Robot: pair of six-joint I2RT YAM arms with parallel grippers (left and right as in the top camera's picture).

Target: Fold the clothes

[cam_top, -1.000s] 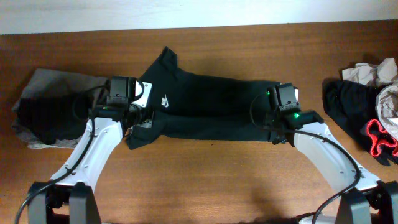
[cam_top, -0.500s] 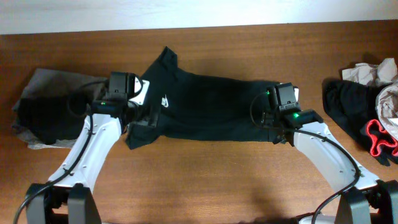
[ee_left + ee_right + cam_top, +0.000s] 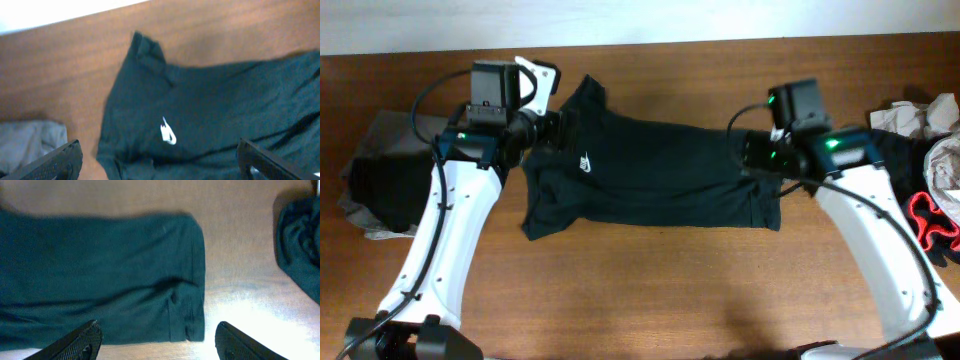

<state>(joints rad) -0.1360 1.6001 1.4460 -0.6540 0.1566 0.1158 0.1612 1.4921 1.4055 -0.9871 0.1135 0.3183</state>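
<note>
The clothes' black T-shirt (image 3: 660, 175) lies across the middle of the table as a long folded band, its small white logo (image 3: 585, 160) facing up near the left end. My left gripper (image 3: 555, 125) hovers open over the sleeve end. The left wrist view shows the logo (image 3: 168, 134) and nothing between the dark fingertips (image 3: 55, 162). My right gripper (image 3: 755, 155) hangs open above the hem end. In the right wrist view the shirt's hem corner (image 3: 187, 280) lies flat between the spread fingers (image 3: 75, 342), untouched.
A grey and black heap of clothes (image 3: 385, 180) sits at the left table edge, also in the left wrist view (image 3: 30, 142). Another pile, black with red trim and beige cloth (image 3: 915, 190), lies at the right edge. A white strip (image 3: 640, 20) borders the table's far side.
Both grippers have opened and let go of the T-shirt, then risen and drawn back toward the far side. The shirt now rests flat in its folded band.
</note>
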